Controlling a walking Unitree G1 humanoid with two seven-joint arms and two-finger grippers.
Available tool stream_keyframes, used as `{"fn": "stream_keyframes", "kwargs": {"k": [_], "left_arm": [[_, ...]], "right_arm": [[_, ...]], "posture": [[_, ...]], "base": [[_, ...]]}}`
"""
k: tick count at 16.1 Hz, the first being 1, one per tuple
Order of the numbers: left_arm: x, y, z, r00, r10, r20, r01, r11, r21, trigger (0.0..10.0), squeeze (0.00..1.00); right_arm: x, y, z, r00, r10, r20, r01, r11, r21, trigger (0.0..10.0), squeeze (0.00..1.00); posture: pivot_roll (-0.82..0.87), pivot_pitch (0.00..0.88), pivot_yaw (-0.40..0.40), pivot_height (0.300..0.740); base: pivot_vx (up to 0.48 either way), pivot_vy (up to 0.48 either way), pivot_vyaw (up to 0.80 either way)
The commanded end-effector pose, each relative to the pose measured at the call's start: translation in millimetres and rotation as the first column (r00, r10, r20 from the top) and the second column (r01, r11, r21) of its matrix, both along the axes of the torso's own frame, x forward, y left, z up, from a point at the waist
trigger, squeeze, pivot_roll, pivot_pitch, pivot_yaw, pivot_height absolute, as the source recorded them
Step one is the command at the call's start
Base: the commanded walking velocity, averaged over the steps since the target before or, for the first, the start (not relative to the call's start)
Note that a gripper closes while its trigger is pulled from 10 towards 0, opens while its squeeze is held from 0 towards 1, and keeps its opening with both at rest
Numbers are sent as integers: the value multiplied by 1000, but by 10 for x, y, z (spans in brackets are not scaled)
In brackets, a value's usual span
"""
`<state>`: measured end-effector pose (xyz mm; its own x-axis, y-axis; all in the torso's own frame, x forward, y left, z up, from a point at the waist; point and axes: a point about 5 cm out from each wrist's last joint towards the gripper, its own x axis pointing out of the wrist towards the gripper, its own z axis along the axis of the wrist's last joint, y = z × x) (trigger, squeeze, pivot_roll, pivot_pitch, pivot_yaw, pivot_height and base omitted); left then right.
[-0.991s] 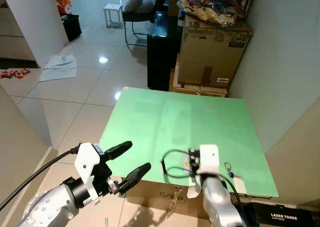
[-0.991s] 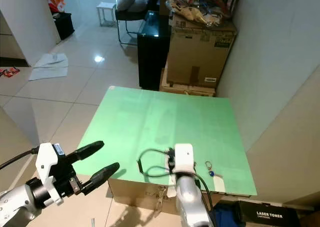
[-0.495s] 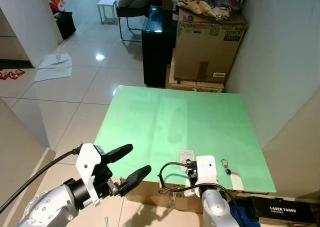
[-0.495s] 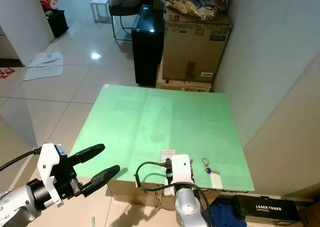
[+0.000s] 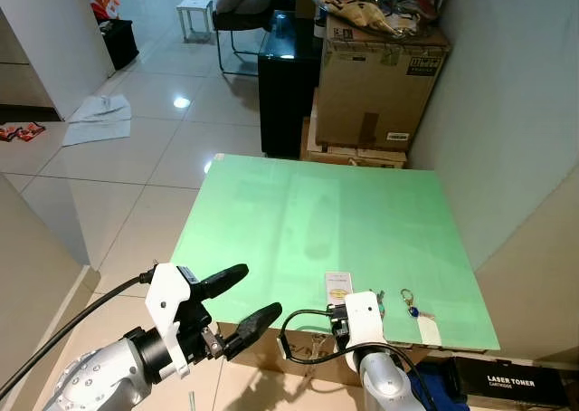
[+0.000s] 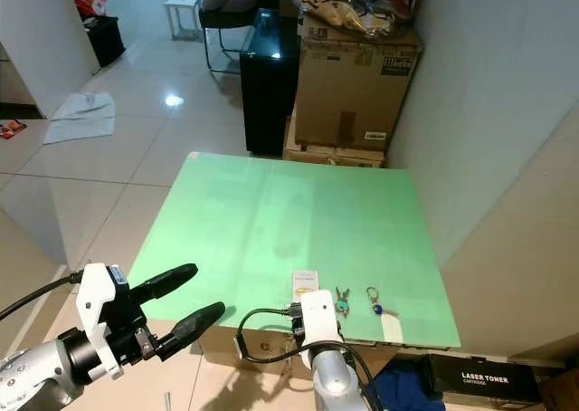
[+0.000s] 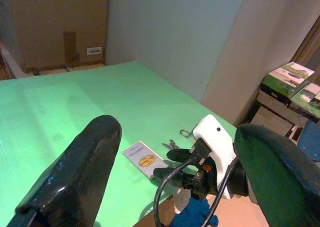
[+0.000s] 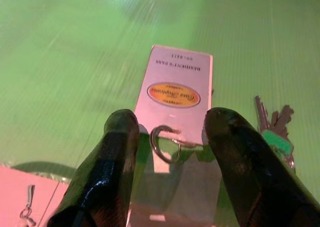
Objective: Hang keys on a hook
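1. A green table (image 5: 317, 221) stands against a pale wall, with cardboard boxes (image 5: 375, 76) behind it
2. The left gripper (image 5: 237, 295) hovers off the table's near left corner, fingers spread wide, holding nothing
3. The right gripper (image 8: 170, 137) sits at the near edge, fingers parted either side of a white pass card (image 8: 176, 99) and its metal ring (image 8: 165, 142), gripping neither
4. The keys (image 6: 342, 298) lie flat just beside the card; a second small key ring (image 6: 374, 301) lies near

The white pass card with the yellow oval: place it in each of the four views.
Left eye view: white pass card, near table edge.
Right eye view, same spot.
Left wrist view, on the green.
Right wrist view, beyond the right end effector.
Shared landmark: green table.
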<state>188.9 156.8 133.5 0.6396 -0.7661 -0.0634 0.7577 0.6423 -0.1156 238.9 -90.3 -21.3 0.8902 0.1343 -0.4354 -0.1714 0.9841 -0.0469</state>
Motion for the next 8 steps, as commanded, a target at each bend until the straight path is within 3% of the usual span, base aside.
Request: {"fn": "stream_keyframes", "kwargs": {"k": [1, 8], "left_arm": [[-23, -13, 17, 1000, -5, 6, 5, 1000, 5, 10000, 0], [-8, -18, 7, 1000, -4, 3, 4, 1000, 5, 10000, 0]], "right_arm": [[-73, 289, -15, 999, 27, -37, -24, 997, 68, 10000, 0], [-70, 352, -36, 995, 86, -54, -84, 995, 49, 10000, 0]], "posture": [[84, 102, 1, 732], [78, 103, 7, 732]], "base": [[0, 0, 0], [0, 0, 0]]}}
